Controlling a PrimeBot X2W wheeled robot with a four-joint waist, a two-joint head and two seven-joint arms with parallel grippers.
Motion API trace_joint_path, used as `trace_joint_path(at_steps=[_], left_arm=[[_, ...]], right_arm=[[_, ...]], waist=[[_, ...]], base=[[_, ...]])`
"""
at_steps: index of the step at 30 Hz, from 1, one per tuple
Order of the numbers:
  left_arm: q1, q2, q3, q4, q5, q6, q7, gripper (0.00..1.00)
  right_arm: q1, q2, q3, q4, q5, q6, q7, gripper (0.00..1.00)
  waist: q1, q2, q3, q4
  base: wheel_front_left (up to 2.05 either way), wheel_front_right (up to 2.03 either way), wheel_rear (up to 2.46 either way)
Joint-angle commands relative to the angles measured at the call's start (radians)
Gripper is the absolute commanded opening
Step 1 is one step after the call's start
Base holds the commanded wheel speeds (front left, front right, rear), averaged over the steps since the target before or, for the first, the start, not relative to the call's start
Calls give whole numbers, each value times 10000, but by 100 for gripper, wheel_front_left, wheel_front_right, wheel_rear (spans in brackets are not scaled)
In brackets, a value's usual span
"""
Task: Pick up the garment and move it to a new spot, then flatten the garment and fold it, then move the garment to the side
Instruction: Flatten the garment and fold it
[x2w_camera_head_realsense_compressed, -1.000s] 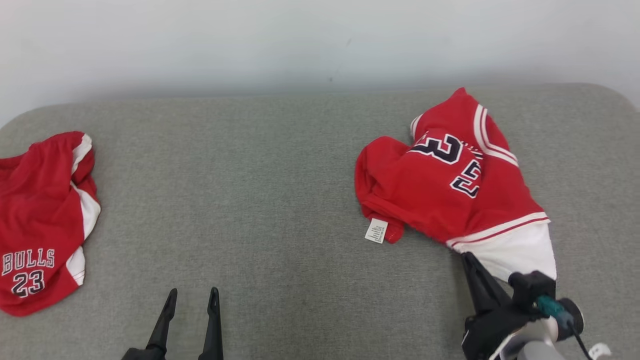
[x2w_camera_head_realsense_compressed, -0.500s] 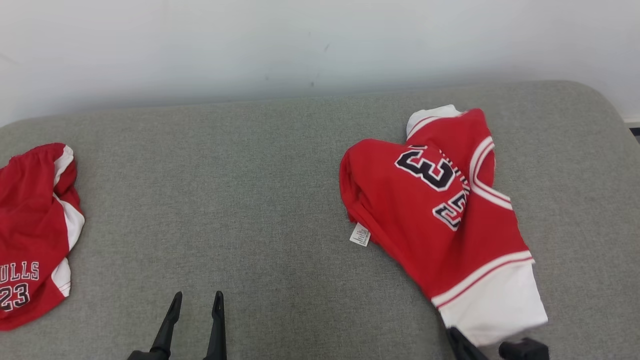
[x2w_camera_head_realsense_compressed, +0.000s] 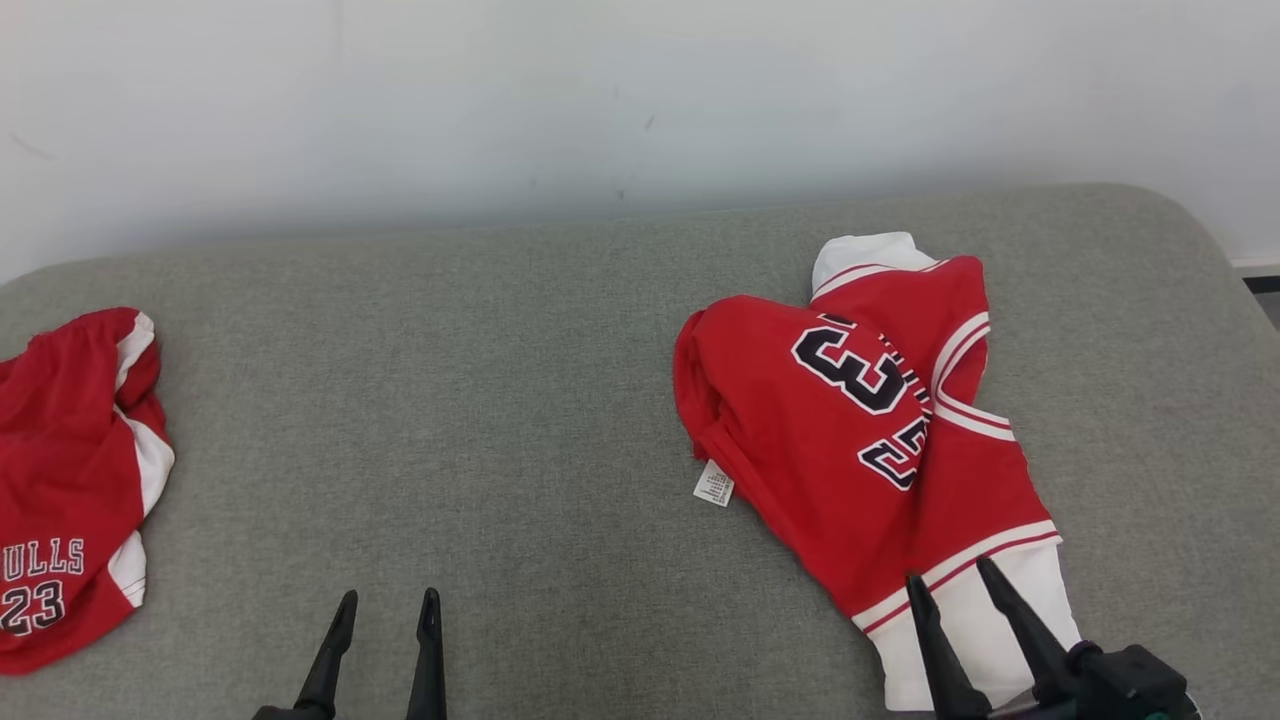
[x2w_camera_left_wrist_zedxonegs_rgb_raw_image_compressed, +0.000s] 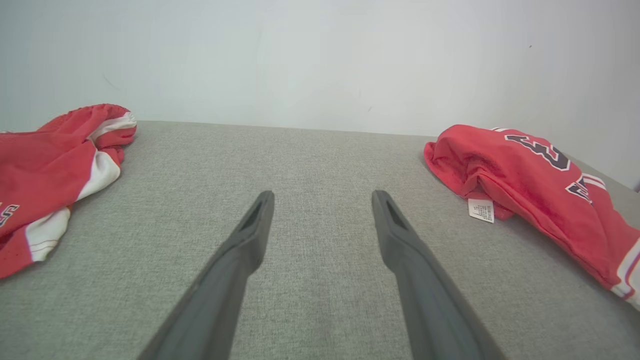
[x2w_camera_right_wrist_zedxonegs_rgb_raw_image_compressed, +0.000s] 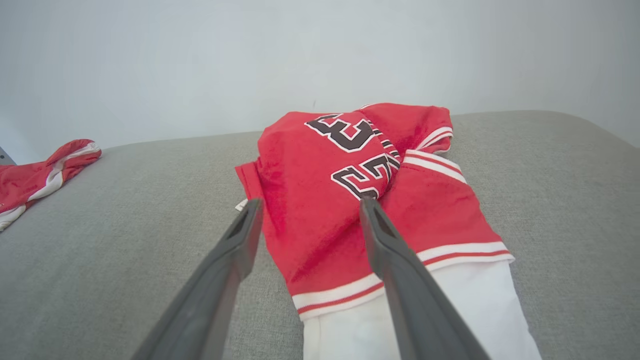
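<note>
Spanning the scene, a grey cushion (x2w_camera_head_realsense_compressed: 500, 420) of coarse woven cloth, rounded at its far corners, is set against a plain white wall (x2w_camera_head_realsense_compressed: 600, 100); every item below is carried by it.

Garment (x2w_camera_head_realsense_compressed: 860, 450): red jersey of soft knit, with white trim, a white hem band and dark numerals outlined in white. It is laid toward the right edge, bunched and doubled over itself, with the hem toward the near edge. Flattening is judged to be the step due.

Second red garment (x2w_camera_head_realsense_compressed: 70, 470): crumpled, white-panelled and lettered, lodged at the left edge, well apart from the jersey.

Right gripper (x2w_camera_head_realsense_compressed: 948, 572): two long dark tapered fingers, spread wide over the white hem band by the near right corner; nothing is grasped. It is judged to be poised there so that the hem can be smoothed.

Left gripper (x2w_camera_head_realsense_compressed: 389, 596): fingers parted and empty, held over bare cloth at the near edge.

Care label (x2w_camera_head_realsense_compressed: 714, 485): small white tag, exposed at the jersey's left fold.
</note>
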Motion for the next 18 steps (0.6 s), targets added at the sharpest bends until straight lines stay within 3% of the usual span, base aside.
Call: trace_joint_path(at_steps=[1, 11, 18], left_arm=[[24, -7, 19, -20, 49, -52, -34, 100], [-777, -4, 214, 193, 686, -431, -32, 100], [-2224, 352, -360, 1213, 982, -641, -34, 100]], right_arm=[[-86, 80, -10, -22, 73, -19, -125, 100], [-859, 453, 34, 1367, 261, -19, -972, 100], [-1380, 890, 260, 1767, 290, -19, -1016, 100]], waist=[[0, 0, -2, -52], [0, 0, 284, -649], [0, 0, 788, -1311]], base=[[0, 0, 0], [0, 0, 0], [0, 0, 0]])
